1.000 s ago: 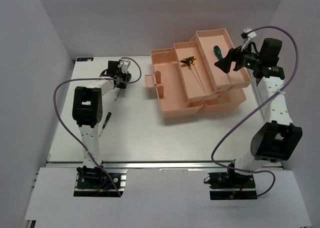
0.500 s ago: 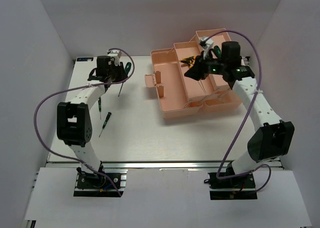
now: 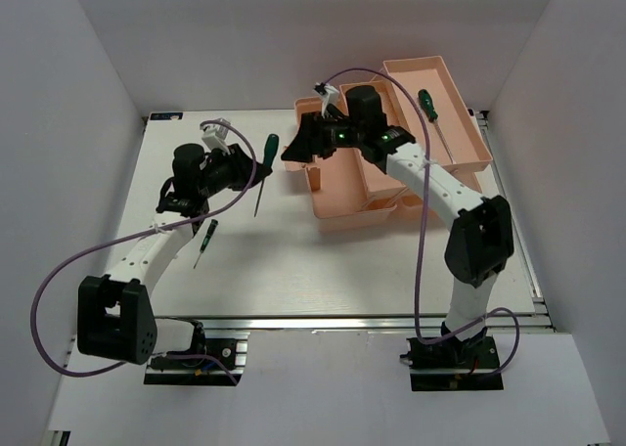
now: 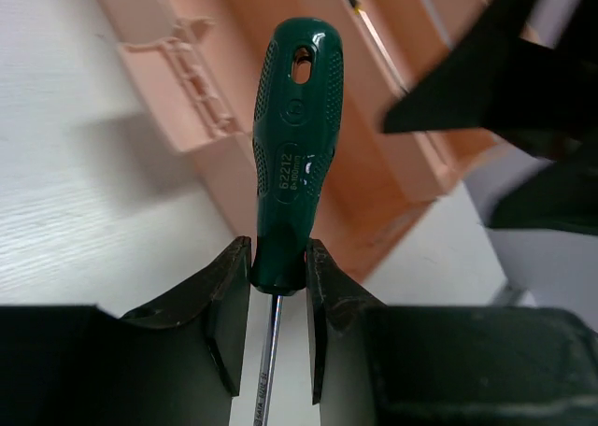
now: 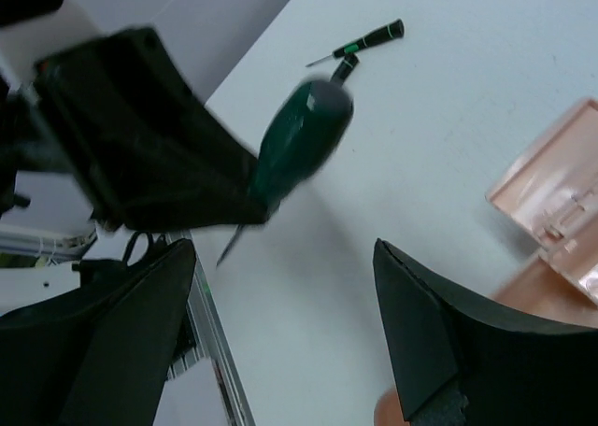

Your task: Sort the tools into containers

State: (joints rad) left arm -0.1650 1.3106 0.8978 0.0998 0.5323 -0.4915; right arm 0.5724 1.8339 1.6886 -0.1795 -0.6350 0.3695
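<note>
My left gripper (image 3: 256, 169) is shut on the base of the handle of a green-and-black screwdriver (image 3: 268, 153), held above the table left of the salmon-pink toolbox (image 3: 337, 206). The left wrist view shows the handle (image 4: 297, 136) upright between my fingers (image 4: 278, 267), with the toolbox (image 4: 392, 164) behind. My right gripper (image 3: 296, 145) is open and empty over the toolbox's left end, facing that screwdriver (image 5: 304, 136) from close by. A second green screwdriver (image 3: 427, 104) lies in the top right tray. A small dark screwdriver (image 3: 205, 239) lies on the table. The T-handle keys are mostly hidden by my right arm.
In the right wrist view two small screwdrivers (image 5: 369, 38) lie side by side on the white table beyond the held handle. The toolbox's folded-out latch flap (image 3: 293, 157) juts to the left. White walls enclose the table on three sides.
My left arm has carried the green screwdriver right, toward the toolbox. My right arm has swung left from the top right tray, across the toolbox, to face the left gripper.
</note>
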